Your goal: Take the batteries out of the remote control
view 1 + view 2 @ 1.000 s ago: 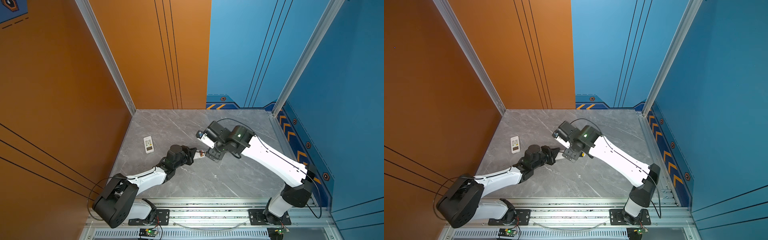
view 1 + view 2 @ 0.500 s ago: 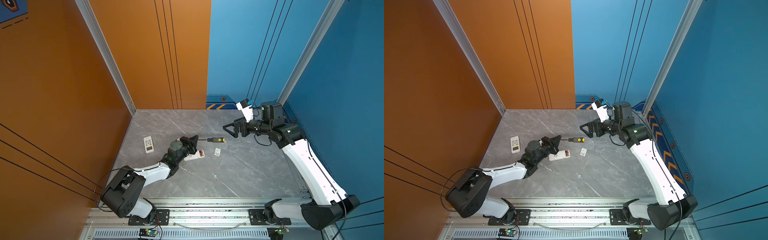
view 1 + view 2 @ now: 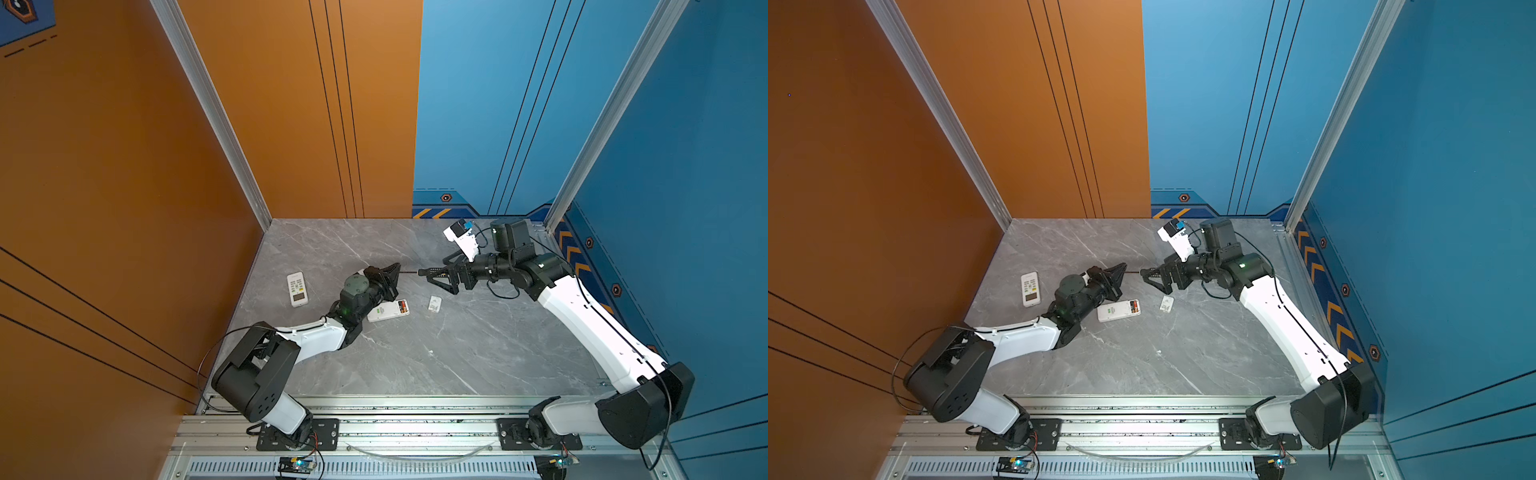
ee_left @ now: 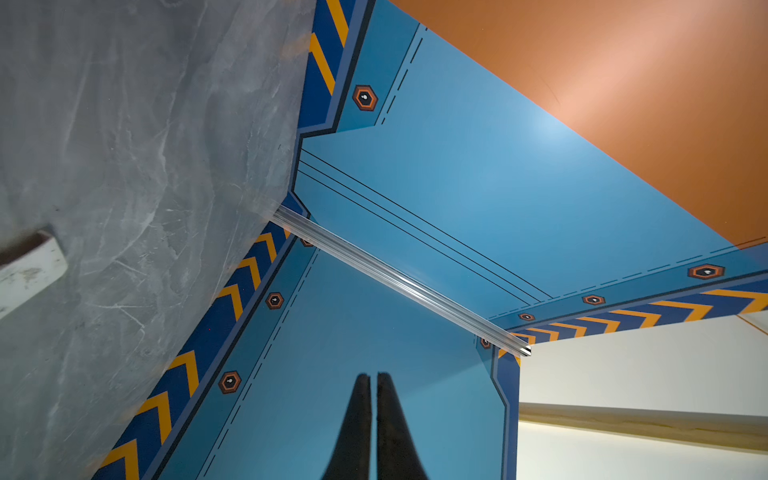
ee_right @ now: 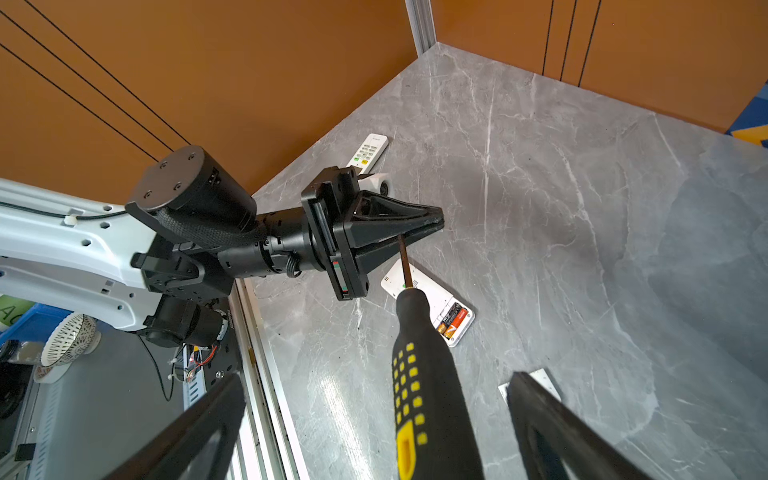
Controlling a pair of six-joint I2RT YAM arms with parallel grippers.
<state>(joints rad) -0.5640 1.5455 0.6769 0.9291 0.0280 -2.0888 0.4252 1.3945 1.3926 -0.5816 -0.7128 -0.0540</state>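
Observation:
A white remote control [image 3: 384,311] [image 3: 1115,311] [image 5: 432,293] lies back-up on the grey table, its compartment open. Two batteries [image 5: 453,320] [image 3: 401,306] [image 3: 1133,306] sit inside, one black with gold, one orange-red. My left gripper [image 3: 397,268] [image 3: 1123,267] [image 4: 373,376] [image 5: 436,222] hovers above the remote, shut on the shaft tip of a black-and-yellow screwdriver [image 5: 428,395] [image 3: 409,272]. The tool hangs level in the air. My right gripper [image 3: 426,275] [image 3: 1148,276] [image 5: 376,376] is open, with the handle between its jaws and touching neither finger.
A small white battery cover [image 3: 434,303] [image 3: 1167,303] [image 5: 540,380] lies right of the open remote. A second white remote [image 3: 297,289] [image 3: 1030,289] [image 5: 370,149] lies face-up near the orange left wall. The back wall is half orange, half blue, and the right wall is blue.
The right arm pulled back from the remote to the back right, then came in around the screwdriver handle. The left gripper rose off the remote with the screwdriver's tip pinched.

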